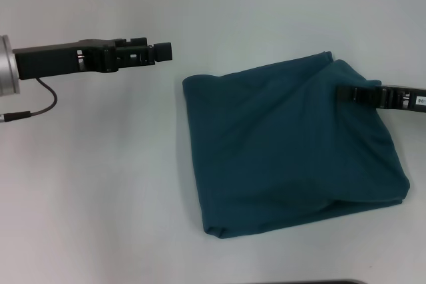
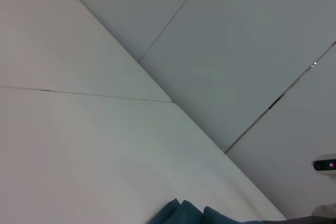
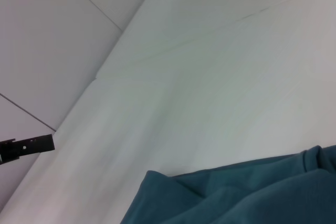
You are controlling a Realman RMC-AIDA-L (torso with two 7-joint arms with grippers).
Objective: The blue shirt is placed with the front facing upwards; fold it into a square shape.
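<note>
Black right gripper (image 1: 347, 92) at the far right edge of the blue shirt (image 1: 286, 151), its grip impossible to tell, shirt folded into a rough square on the white table (image 1: 100, 184), left gripper (image 1: 163, 50) well apart, hovering, holding nothing, its opening unclear

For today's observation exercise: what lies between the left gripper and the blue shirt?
Nothing: in the head view only bare white table separates the left gripper from the blue shirt.
</note>
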